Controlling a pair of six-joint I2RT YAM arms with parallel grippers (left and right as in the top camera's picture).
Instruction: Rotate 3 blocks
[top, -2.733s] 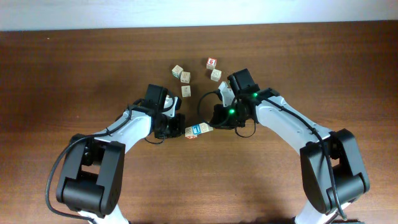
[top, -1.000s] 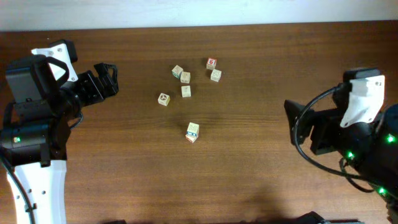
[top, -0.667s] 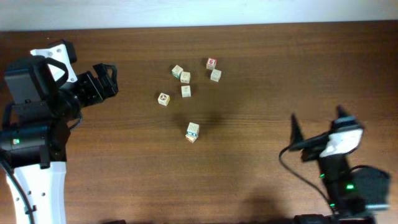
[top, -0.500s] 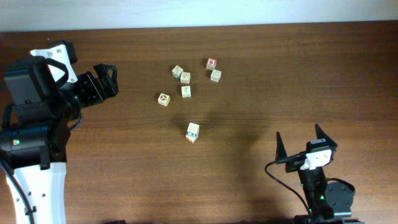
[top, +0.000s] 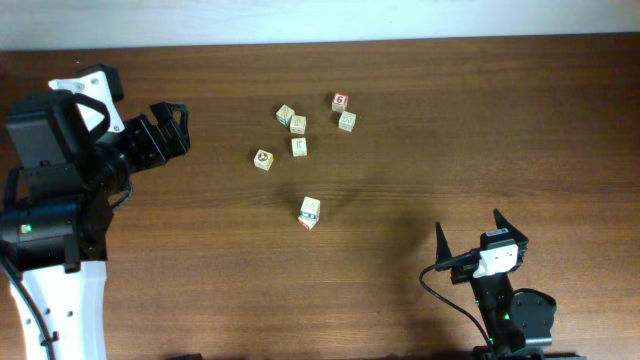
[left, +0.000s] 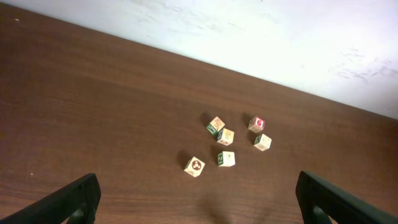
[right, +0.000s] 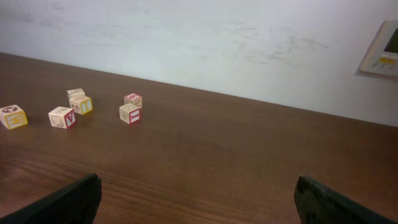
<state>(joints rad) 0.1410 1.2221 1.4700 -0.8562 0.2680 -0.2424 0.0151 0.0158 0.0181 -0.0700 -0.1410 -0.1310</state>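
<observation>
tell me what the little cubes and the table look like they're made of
Letter cubes: likely pale wood, matte, with coloured printed faces; grain too small to see. Table: wood or wood-look laminate, dark brown with long grain streaks and a slight sheen; cannot tell which.

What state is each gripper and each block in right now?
Left gripper: open, empty.
Right gripper: open, empty.
Pale wooden cube with blue-and-white face: resting on another cube, untouched.
Red-faced wooden cube: resting, untouched.
Wooden cube with red round mark: resting, untouched.
Four other pale wooden cubes: resting, untouched.
</observation>
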